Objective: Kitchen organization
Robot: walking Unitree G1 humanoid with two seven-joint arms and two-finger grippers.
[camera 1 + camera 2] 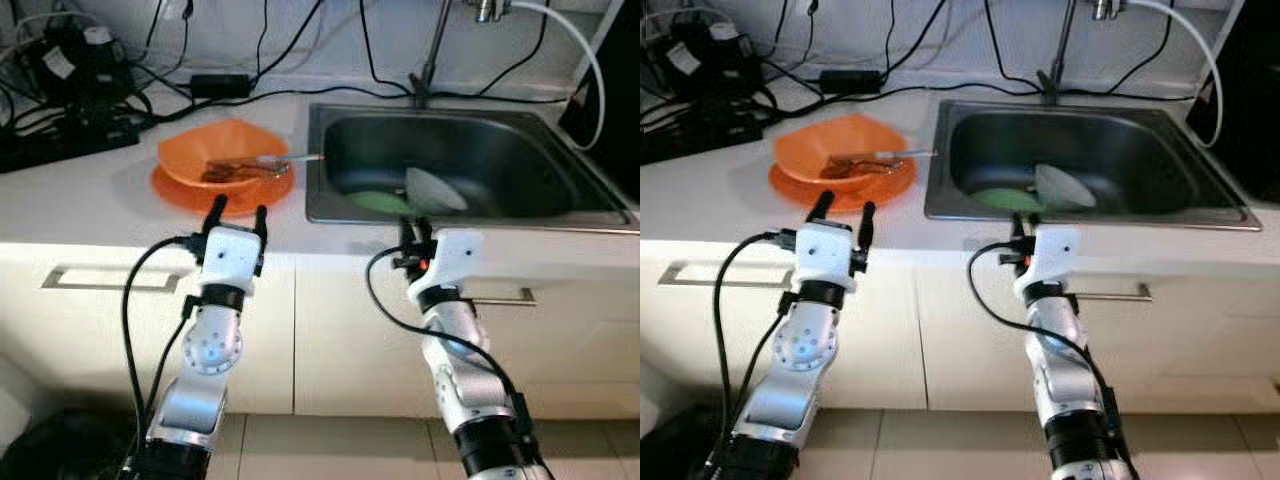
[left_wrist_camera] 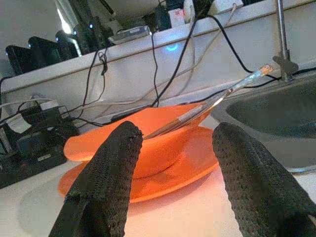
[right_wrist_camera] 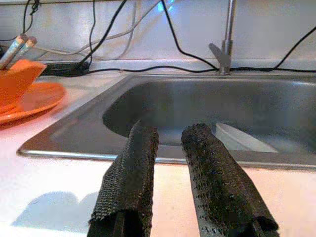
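Left gripper [image 1: 238, 209] at the counter's front edge, fingers wide apart, empty, aimed at the bowl [image 1: 224, 152]. Right gripper [image 1: 415, 228] at the sink [image 1: 590, 180] front rim, fingers [image 3: 129, 173] nearly together, a narrow gap, holding nothing.

Just beyond the left gripper: orange bowl sitting on an orange plate [image 1: 170, 190], on the counter [image 1: 90, 200] beside the sink. Chopsticks [image 1: 290, 159] lie in the bowl, tips sticking out over the rim toward the sink.

Down in the sink: a green plate [image 1: 375, 202] and a pale dish [image 1: 435, 190] leaning over it.

Risks, as I judge them: gripping the bowl rim could tip it, rolling the chopsticks out; the bowl may slide on the plate.

Far side: power strip [image 1: 60, 140] and cables [image 1: 300, 45] along the wall, faucet [image 1: 435, 50] and hose [image 1: 585, 60] behind the sink. Cables could snag a long reach.
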